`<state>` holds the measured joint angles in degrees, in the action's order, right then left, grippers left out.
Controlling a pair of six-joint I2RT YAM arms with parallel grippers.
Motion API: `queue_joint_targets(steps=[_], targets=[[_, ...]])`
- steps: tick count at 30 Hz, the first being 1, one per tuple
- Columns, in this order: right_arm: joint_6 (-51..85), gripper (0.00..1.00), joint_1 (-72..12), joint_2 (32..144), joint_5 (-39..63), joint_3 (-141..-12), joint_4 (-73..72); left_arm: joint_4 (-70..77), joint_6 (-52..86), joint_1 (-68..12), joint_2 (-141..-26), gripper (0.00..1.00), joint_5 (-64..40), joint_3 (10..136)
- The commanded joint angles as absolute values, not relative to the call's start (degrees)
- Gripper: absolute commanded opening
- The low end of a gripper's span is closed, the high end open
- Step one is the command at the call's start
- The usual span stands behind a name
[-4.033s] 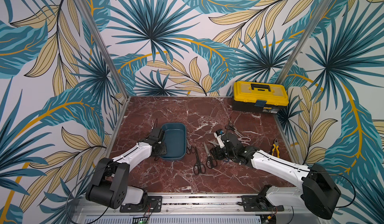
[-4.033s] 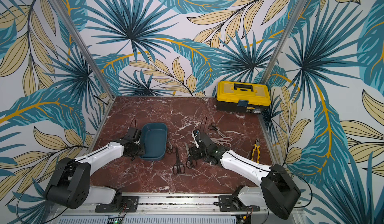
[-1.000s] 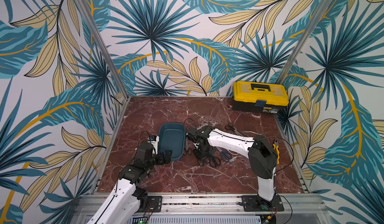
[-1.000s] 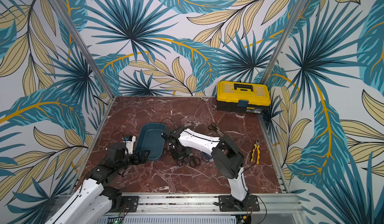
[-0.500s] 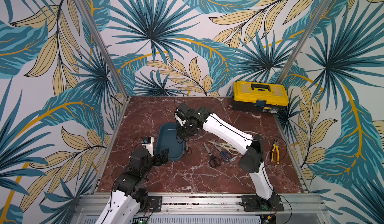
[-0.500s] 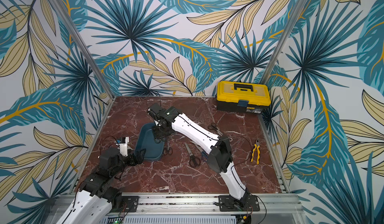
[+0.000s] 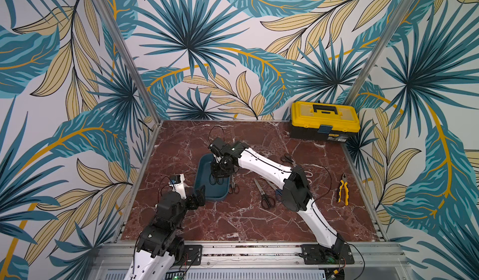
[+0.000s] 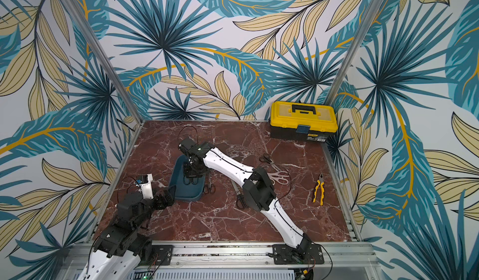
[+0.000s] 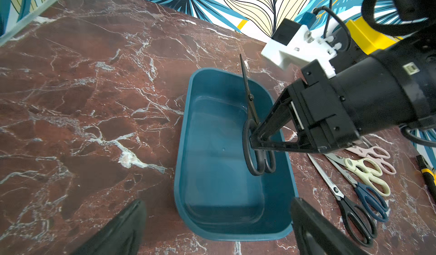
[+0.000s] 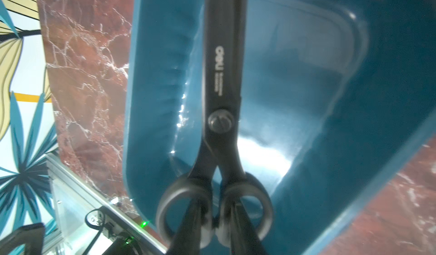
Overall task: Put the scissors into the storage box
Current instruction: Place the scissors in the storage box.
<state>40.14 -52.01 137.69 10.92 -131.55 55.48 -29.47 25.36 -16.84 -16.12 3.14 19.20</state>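
The right arm stretches forward, right tool point(image 9: 253, 142) pointing down, clamped; left tool point(image 7: 199, 196) sits low, jaws spread wide.

The right gripper point(image 8: 191, 173) is hanging above the storage box point(image 8: 174, 177) and holding black scissors point(image 8: 190, 181) there. The left gripper point(image 8: 169, 194) is sitting just beside the box's near corner. Other scissors point(image 8: 239, 201) are lying on the table point(image 8: 207, 221) right of the box, and yellow pliers point(image 8: 318, 191) are lying farther right.
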Motion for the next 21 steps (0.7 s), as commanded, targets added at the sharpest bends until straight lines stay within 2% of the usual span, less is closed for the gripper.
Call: queue_joint_targets(steps=[1, 6, 10, 16, 18, 21], targets=[[42.70, 0.00, -53.04, 140.29, 12.12, -131.00, 53.23, -29.94, 25.75, -16.88, -15.91, 1.00, 4.31, 17.49], [43.33, 0.00, -53.56, 141.27, 10.90, -130.90, 52.89, -29.95, 25.75, -16.84, -15.93, 1.00, 4.15, 17.51], [43.50, 0.04, -53.53, 142.22, 11.40, -130.95, 52.47, -30.22, 26.05, -16.88, -15.93, 1.00, 4.85, 17.50], [43.46, 0.29, -53.35, 143.28, 12.60, -132.78, 52.06, -30.51, 27.51, -16.88, -16.07, 1.00, 8.54, 17.31], [42.48, 0.51, -53.52, 141.52, 11.16, -131.85, 51.29, -30.10, 27.33, -16.87, -16.08, 1.00, 8.24, 17.17], [41.30, 0.70, -53.53, 137.73, 7.82, -128.32, 49.40, -30.05, 27.51, -16.88, -16.17, 1.00, 9.09, 17.35]])
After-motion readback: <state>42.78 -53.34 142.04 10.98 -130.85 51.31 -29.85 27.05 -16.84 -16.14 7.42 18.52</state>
